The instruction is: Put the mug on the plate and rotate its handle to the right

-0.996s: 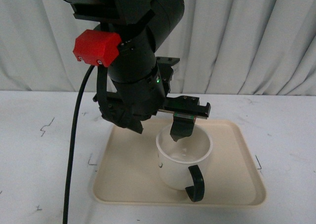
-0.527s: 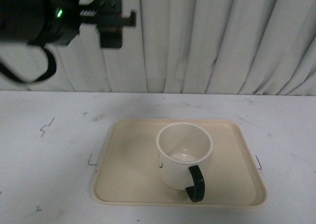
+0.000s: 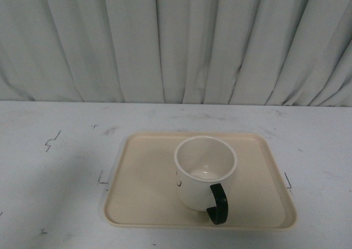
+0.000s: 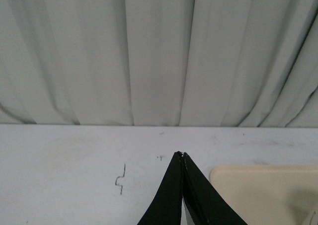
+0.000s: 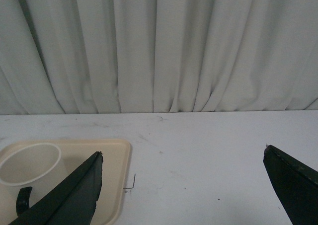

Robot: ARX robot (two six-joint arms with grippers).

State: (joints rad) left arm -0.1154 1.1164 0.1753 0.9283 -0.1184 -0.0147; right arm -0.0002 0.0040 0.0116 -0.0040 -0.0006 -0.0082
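Note:
The white mug (image 3: 201,175) stands upright on the beige plate (image 3: 143,188), right of the plate's middle. Its black handle (image 3: 218,204) points toward the camera and slightly right, near the plate's front rim. No arm shows in the front view. In the left wrist view my left gripper (image 4: 182,154) is shut, tips together above bare table, with a corner of the plate (image 4: 263,190) beside it. In the right wrist view my right gripper (image 5: 183,154) is open and empty above the table; the mug (image 5: 30,168), its handle (image 5: 22,199) and the plate (image 5: 117,183) lie off to one side.
A white table (image 3: 49,166) with small dark pen marks (image 3: 52,140) runs under everything. A pleated white curtain (image 3: 176,40) closes off the back.
The left arm, whose gripper was at the mug's rim a second ago, rose up and left and is now out of the front view. The mug has not moved.

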